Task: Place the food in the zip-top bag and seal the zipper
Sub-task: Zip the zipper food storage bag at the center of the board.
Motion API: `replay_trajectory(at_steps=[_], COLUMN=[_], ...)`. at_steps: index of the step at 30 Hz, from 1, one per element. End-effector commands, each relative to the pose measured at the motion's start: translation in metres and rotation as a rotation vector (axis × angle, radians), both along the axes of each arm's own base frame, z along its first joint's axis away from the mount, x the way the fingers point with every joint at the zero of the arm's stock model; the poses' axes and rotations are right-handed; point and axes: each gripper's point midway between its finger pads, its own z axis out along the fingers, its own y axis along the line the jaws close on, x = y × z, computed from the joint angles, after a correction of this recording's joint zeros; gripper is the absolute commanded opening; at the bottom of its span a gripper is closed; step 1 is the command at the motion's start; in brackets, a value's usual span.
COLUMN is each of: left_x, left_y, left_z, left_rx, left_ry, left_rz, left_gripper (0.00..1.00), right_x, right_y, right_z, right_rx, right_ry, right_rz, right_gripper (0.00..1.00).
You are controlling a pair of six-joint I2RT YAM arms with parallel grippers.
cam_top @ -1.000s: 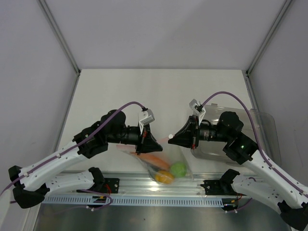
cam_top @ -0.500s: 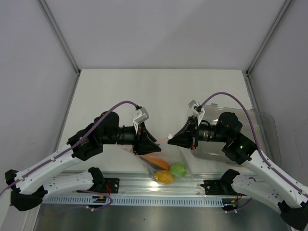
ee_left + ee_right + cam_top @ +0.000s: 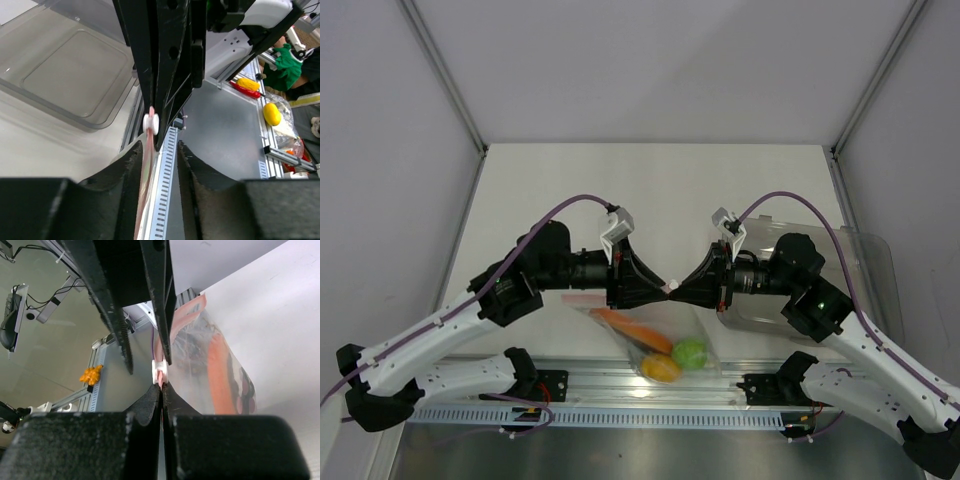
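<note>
**Tabletop station, zip-top bag.**

1. We find the zip-top bag (image 3: 665, 335) hanging from the right fingers over the near edge of the tabletop (image 3: 650, 190), just in front of the metal rail (image 3: 620, 390). Its mouth edge is lifted to the point where the two arms meet.
2. The food is inside the bag. We see the long orange item (image 3: 638, 332), the green fruit (image 3: 690, 352) and the yellow-orange fruit (image 3: 662, 369). The two round fruits touch each other at the bag's lower end.
3. The zipper (image 3: 148, 165) shows as a thin pink-red strip. A small white slider (image 3: 151, 123) sits on it.
4. The left fingers (image 3: 658, 288) stand partly open. From the left wrist view, the strip runs through the gap between them, close against one finger. We see no clamp on it, and they hold nothing. From the right wrist view, the same two fingers straddle the slider from above.
5. The right fingers (image 3: 686, 290) are pressed fully together on the zipper, just beside the slider. The strip comes out from between their tips.
6. From above, the two sets of fingers meet tip to tip at the slider.
7. A rigid clear tray (image 3: 868, 262) sits at the right edge of the tabletop, partly under the right arm.
</note>
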Motion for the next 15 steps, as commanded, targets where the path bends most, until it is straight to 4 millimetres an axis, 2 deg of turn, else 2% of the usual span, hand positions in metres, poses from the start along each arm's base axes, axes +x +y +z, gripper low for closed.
replay_trajectory(at_steps=[1, 5, 9, 15], left_x=[-0.002, 0.001, 0.002, 0.003], left_y=[-0.005, -0.008, -0.014, -0.018], left_z=[0.036, 0.044, 0.041, 0.038], left_rx=[-0.096, -0.097, -0.082, -0.077], left_ry=[-0.040, -0.038, -0.016, 0.000], left_rz=[-0.029, -0.028, -0.040, -0.047], left_gripper=[0.38, 0.41, 0.34, 0.33], right_x=[-0.004, -0.005, -0.006, -0.007], right_y=[-0.001, -0.002, -0.003, -0.003], right_z=[0.013, 0.013, 0.009, 0.007], right_rx=[0.040, 0.041, 0.023, 0.020], right_ry=[-0.046, -0.050, -0.038, -0.038], right_rz=[0.013, 0.016, 0.013, 0.017], right_gripper=[0.00, 0.00, 0.00, 0.00])
